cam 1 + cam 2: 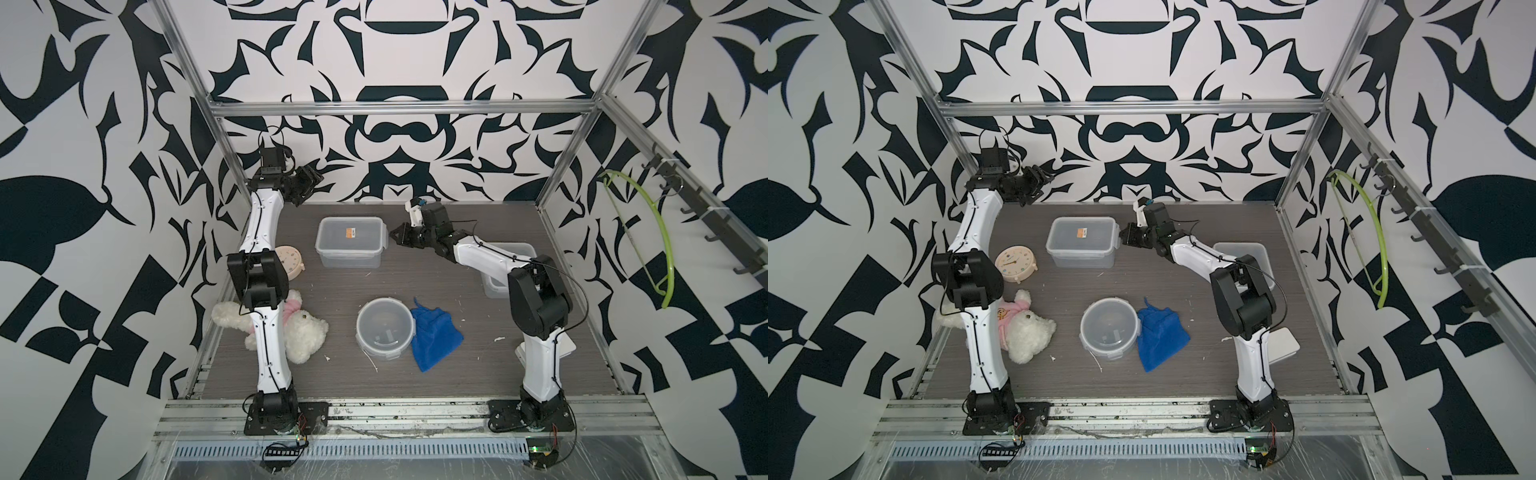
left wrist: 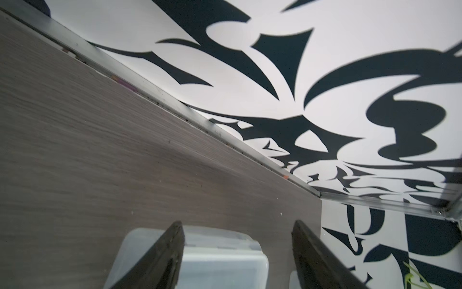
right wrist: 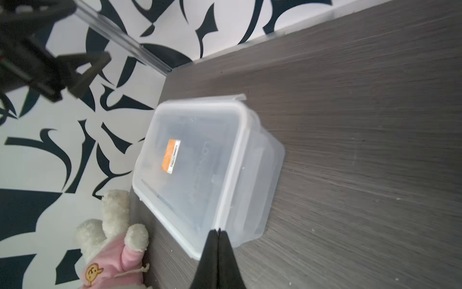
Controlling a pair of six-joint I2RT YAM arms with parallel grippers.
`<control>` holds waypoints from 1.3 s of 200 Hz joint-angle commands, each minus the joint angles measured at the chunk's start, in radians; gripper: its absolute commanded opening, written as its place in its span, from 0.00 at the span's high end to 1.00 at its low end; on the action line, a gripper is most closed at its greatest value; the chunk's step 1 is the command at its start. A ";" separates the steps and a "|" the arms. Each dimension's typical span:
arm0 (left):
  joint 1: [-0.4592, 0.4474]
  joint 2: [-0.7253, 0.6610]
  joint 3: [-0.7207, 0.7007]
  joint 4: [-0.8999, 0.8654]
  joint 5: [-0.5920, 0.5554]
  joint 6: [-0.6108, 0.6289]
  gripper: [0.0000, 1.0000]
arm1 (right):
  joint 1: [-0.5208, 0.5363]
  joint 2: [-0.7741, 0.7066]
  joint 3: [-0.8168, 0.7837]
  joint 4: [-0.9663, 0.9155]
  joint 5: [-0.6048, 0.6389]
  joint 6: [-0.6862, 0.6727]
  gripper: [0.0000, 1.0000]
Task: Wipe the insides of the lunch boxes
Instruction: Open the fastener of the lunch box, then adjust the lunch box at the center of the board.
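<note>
Reaching sideways, the right gripper [image 1: 395, 237] points at the lidded rectangular lunch box [image 1: 349, 245] at the rear of the table [image 1: 415, 386].
Its jaws are clenched together at the box's short end; the left gripper [image 1: 311, 183] hangs raised, jaws apart.

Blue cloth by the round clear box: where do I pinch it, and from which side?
Pinch the bunched folds mid-way along the crumpled blue cloth, straight down from above. It lies low, one edge against the round clear plastic lunch box, so a sideways reach from there looks blocked; the folds should give fabric to gather.
</note>
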 commanded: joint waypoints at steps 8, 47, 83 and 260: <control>-0.027 0.152 0.103 -0.052 0.019 -0.017 0.28 | 0.086 -0.025 0.062 -0.286 -0.015 -0.223 1.00; -0.051 0.244 0.116 -0.012 0.073 -0.048 0.27 | 0.103 0.091 0.173 -0.378 -0.076 -0.254 1.00; -0.086 0.163 -0.074 0.015 0.094 -0.009 0.29 | 0.080 0.156 0.248 -0.352 0.000 -0.204 1.00; -0.192 -0.175 -0.610 0.078 0.134 -0.047 0.31 | -0.181 0.430 0.487 -0.063 -0.195 0.059 1.00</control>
